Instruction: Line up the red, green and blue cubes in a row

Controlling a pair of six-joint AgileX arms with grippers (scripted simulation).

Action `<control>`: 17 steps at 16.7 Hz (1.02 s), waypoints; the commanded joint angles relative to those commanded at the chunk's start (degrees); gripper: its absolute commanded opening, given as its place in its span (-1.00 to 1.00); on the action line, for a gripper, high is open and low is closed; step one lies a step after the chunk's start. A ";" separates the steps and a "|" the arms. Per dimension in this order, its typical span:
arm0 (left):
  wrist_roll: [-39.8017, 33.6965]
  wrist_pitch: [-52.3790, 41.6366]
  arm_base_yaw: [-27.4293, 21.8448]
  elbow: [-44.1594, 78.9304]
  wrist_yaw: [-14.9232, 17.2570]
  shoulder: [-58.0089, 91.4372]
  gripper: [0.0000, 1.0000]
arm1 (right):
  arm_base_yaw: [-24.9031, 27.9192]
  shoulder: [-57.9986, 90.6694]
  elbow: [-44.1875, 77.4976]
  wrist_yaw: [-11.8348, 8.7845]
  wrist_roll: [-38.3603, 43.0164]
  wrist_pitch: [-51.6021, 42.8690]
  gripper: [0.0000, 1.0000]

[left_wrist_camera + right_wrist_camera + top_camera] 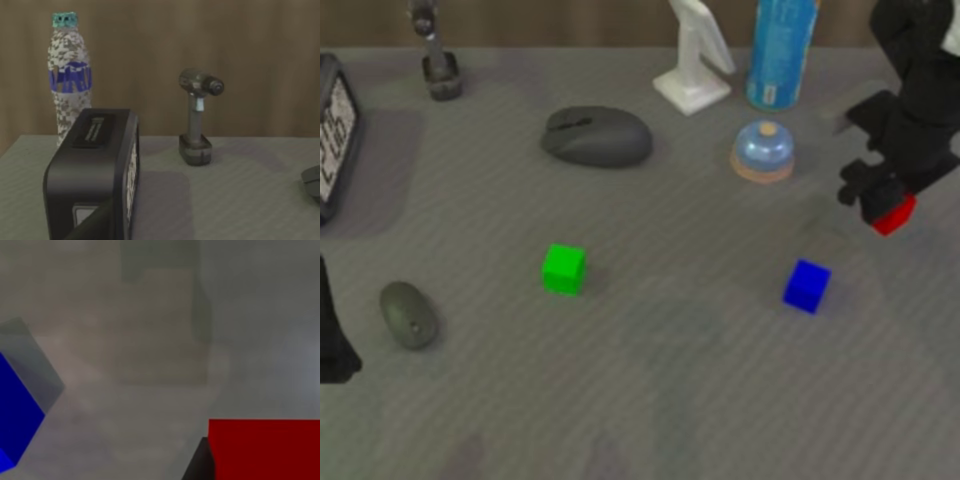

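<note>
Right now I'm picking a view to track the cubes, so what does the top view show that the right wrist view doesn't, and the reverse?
Only the top view shows the green cube, both mice, the bell and the right end effector holding the red cube at the table's right side. The left arm sits parked at the left edge. Only the right wrist view shows the red cube close up. Both show the red cube and the blue cube.
</note>
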 joint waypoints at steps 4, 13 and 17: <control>0.00 0.00 0.00 0.00 0.00 0.00 1.00 | 0.15 -1.38 2.04 0.03 -0.03 -3.05 -1.00; 0.00 0.00 0.00 0.00 0.00 0.00 1.00 | 7.56 3.81 10.95 0.43 12.79 -7.29 -1.00; 0.00 0.00 0.00 0.00 0.00 0.00 1.00 | 17.07 9.36 20.87 0.92 31.30 -12.73 -1.00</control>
